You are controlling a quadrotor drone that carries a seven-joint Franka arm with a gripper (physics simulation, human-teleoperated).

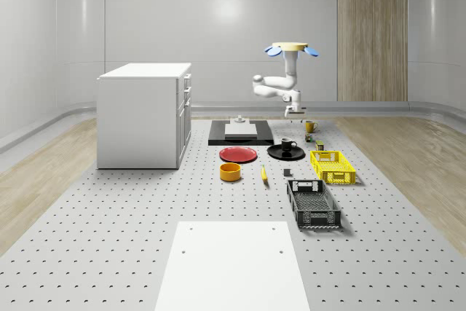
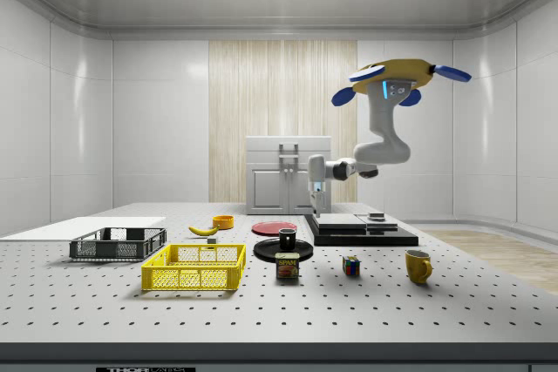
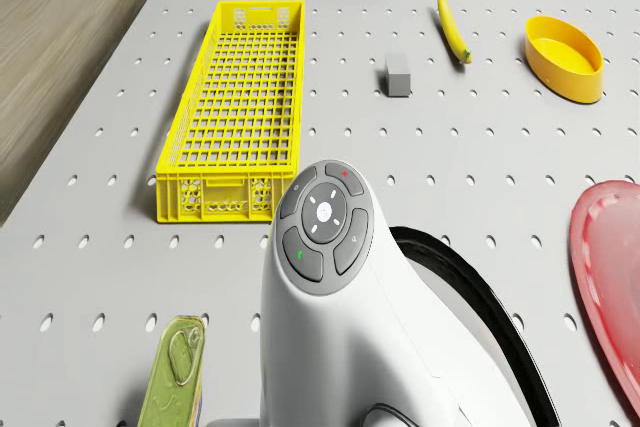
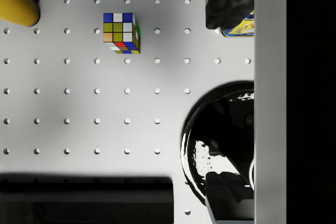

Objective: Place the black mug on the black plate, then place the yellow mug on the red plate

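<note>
1. Nearest the wrist camera are the gripper's (image 4: 231,98) 2 dark fingers (image 4: 231,3), spread wide apart with nothing pinched between them.
2. The gripper (image 1: 294,113) hangs in the air above the black plate (image 1: 277,154), pointing down; the wrist view shows the plate's glossy rim (image 4: 197,145) directly under the fingers.
3. The black mug (image 1: 287,144) stands upright on the black plate (image 2: 266,253); in the side view the gripper (image 2: 316,208) is above the mug (image 2: 287,238) and a little to the side view's right.
4. A can (image 2: 288,266) and a colour cube (image 4: 121,32) sit on the table (image 1: 109,209) near the plate.
5. The red plate (image 1: 238,154) lies just beside the black plate and carries nothing.
6. The yellow mug (image 1: 310,126) stands on the table beyond the black plate, well apart from the red plate (image 2: 274,227).
7. The drone (image 1: 291,49) hovers high over the far part of the table, roughly above the black plate and the yellow mug (image 2: 418,266).
8. A yellow crate (image 1: 333,166) lies farther out.
</note>
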